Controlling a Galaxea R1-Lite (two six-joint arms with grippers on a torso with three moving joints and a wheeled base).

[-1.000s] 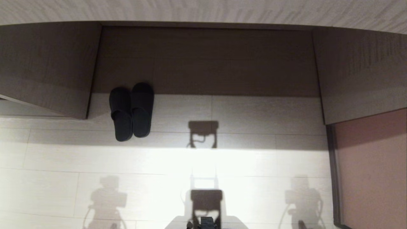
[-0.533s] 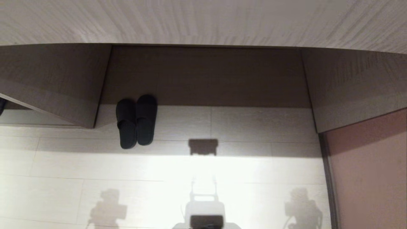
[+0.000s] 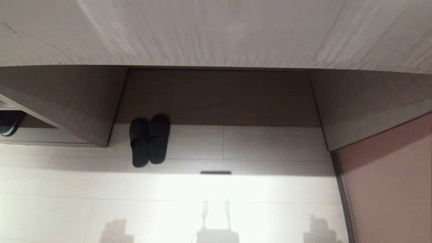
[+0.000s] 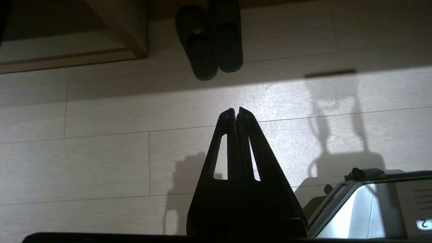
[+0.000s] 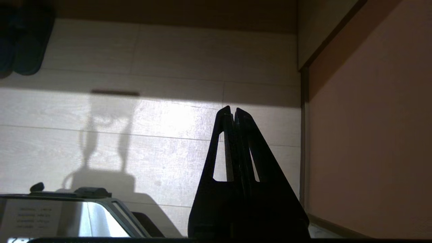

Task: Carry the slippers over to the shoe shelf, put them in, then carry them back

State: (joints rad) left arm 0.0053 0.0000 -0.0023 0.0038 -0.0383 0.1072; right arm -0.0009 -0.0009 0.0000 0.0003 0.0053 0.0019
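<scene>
The slippers (image 3: 149,141), a plain black pair, lie side by side on the pale floor at the left end of the desk's knee recess, toes toward the back. They also show in the left wrist view (image 4: 211,40) and at the edge of the right wrist view (image 5: 23,40). The shoe shelf (image 3: 40,136) opens low at the far left, past a slanted side panel; its base board (image 4: 67,50) shows from the left wrist. My left gripper (image 4: 236,111) is shut and empty, well short of the slippers. My right gripper (image 5: 232,110) is shut and empty above bare floor.
A wide wood-grain desk top (image 3: 216,30) overhangs the recess back panel (image 3: 216,98). A dark shoe (image 3: 8,126) sits inside the cubby at the far left. A pinkish wall (image 3: 388,185) closes the right side. My own base (image 4: 371,206) lies between the arms.
The whole head view has slid downward as the robot backed away; more desk top shows and the robot's shadows have dropped toward the bottom edge. The slippers themselves have not moved.
</scene>
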